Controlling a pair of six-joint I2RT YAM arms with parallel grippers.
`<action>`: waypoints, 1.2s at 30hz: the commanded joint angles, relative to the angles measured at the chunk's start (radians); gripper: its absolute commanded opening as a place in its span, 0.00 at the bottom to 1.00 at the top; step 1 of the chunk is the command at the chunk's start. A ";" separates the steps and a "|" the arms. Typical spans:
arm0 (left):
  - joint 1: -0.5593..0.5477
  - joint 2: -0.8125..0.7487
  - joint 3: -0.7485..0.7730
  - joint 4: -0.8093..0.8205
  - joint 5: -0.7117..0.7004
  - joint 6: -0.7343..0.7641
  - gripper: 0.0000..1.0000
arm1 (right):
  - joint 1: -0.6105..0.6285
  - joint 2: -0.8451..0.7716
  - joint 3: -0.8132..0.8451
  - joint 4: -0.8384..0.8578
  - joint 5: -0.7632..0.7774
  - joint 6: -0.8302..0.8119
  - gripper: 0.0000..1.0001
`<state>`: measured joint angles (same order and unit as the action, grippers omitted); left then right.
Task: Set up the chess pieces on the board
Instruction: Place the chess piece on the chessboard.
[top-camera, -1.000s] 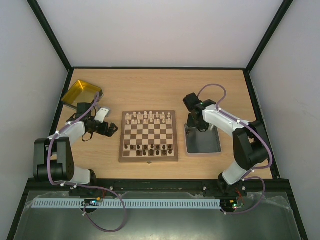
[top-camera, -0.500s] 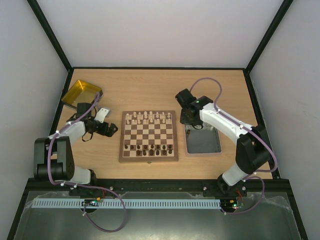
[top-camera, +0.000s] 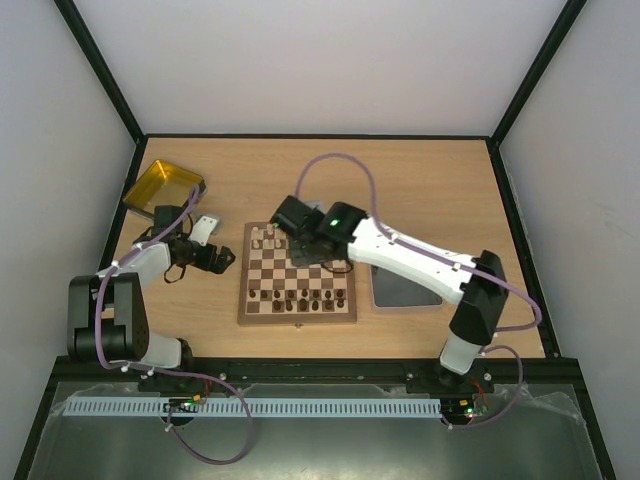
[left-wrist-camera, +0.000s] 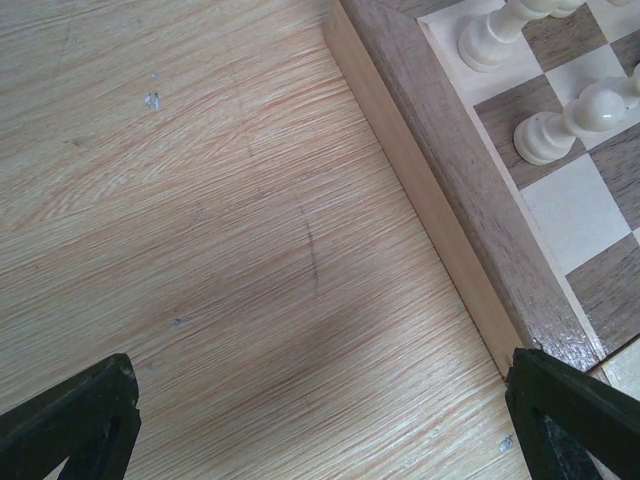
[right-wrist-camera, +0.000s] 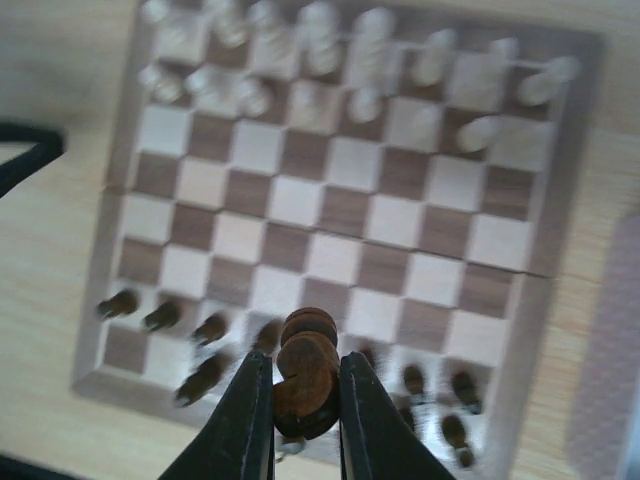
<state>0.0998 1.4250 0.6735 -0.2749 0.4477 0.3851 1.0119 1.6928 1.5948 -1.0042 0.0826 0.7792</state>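
**Entry: dark knight (right-wrist-camera: 305, 388).** Brown turned piece, seemingly a knight. It is pinched upright between the closed fingers of the right gripper (right-wrist-camera: 304, 362) and held clear above the chessboard (top-camera: 297, 319).

**Step, as judged:** placing. Descend straight over a free square among the dark pieces (top-camera: 300, 297) at the board's near edge. Let go only once the base sits flat. The wrist view is blurred, so which square is free cannot be told.

**Room:**
- Dark neighbours stand close together.
- The middle ranks are bare and offer the safest approach.
- Pale pieces (top-camera: 262, 238) line the far edge.

**Left gripper (left-wrist-camera: 320, 370):** fingers spread wide and empty, low over the bench just beside the board's left edge.

**Adjacent:**
- Grey tray (top-camera: 400, 295), beside the board's right edge.
- Yellow tray (top-camera: 163, 182), at the bench's far-left corner.
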 joint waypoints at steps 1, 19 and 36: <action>0.003 0.008 0.021 -0.003 -0.006 0.006 0.99 | 0.105 0.096 0.113 -0.085 -0.013 0.019 0.07; 0.078 0.029 0.044 0.063 -0.146 -0.080 1.00 | 0.243 0.378 0.351 -0.154 -0.104 -0.033 0.07; 0.099 0.045 0.058 0.060 -0.148 -0.092 0.99 | 0.255 0.479 0.382 -0.142 -0.109 -0.074 0.07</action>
<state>0.1902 1.4673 0.7074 -0.2146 0.3042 0.3046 1.2591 2.1509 1.9701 -1.1282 -0.0273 0.7238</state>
